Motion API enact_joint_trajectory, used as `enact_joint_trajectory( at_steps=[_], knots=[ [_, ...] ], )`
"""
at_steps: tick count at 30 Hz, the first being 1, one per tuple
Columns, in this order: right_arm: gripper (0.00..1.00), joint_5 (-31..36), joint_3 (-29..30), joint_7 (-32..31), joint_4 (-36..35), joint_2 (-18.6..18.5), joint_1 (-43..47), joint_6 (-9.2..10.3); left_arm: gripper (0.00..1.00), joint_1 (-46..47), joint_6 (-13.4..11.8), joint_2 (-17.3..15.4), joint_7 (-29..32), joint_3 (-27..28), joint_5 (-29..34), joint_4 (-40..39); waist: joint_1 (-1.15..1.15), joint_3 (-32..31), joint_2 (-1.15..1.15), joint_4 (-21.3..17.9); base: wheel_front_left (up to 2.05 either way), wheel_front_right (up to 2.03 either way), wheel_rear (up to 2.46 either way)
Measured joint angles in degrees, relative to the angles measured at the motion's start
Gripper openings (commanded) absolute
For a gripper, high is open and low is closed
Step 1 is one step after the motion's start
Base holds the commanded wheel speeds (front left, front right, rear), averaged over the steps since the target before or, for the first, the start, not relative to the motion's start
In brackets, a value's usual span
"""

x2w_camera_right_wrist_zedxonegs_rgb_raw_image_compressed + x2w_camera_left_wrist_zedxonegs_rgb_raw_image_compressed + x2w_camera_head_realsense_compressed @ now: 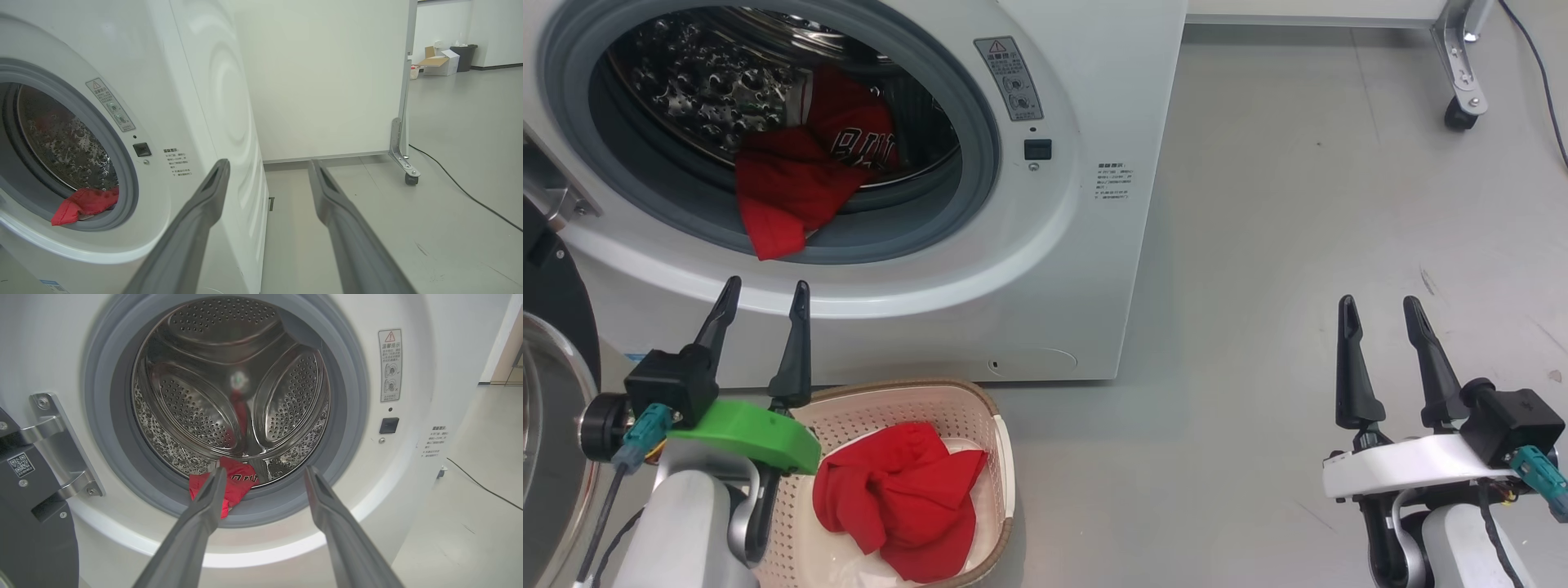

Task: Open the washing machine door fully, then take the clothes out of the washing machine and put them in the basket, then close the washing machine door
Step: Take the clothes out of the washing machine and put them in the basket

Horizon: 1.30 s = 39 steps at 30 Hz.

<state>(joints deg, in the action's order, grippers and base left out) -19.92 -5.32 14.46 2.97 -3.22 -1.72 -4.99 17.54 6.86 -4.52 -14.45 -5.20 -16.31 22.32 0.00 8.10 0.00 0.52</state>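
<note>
The white washing machine (1086,245) stands with its door (551,392) swung wide to the left. A red jersey (805,175) with pale lettering hangs over the grey gasket at the drum's lower lip; the left wrist view shows it as a red jersey (235,484) too. The cream basket (996,425) on the floor below holds a red garment (898,498). My left gripper (764,306) hovers above the basket's left side, open and empty, fingers pointing at the drum. My right gripper (1380,314) is open and empty over the bare floor to the right.
The grey floor (1298,245) stretches right of the machine. A white panel on a castor foot (1462,106) stands at the far right with a black cable (461,188) trailing across the floor. Cardboard boxes and a bin (443,61) sit far off.
</note>
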Motion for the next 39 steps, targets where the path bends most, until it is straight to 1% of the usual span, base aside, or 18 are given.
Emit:
enact_joint_trajectory(
  at_steps=[22,34,39],
  knots=[
    [1.0,0.3,-0.4,0.0,-0.1,0.2,0.2,-0.47,1.0,-4.3,-0.1,0.1,0.0,0.0,0.7,-5.4,0.0,0.5,0.0,-0.4,0.0,0.0,0.0],
    [1.0,0.4,-0.7,0.0,-1.2,0.4,0.2,-0.48,1.0,-4.8,-0.9,0.0,0.0,0.9,0.7,-8.7,0.0,3.5,0.0,-1.3,0.0,0.0,0.0],
    [1.0,0.4,-1.6,0.0,-1.7,0.4,-0.1,-0.49,1.0,-4.7,-2.0,-1.0,1.6,1.1,1.3,-9.7,0.0,5.3,0.0,-1.9,0.0,0.0,0.0]
  ],
)
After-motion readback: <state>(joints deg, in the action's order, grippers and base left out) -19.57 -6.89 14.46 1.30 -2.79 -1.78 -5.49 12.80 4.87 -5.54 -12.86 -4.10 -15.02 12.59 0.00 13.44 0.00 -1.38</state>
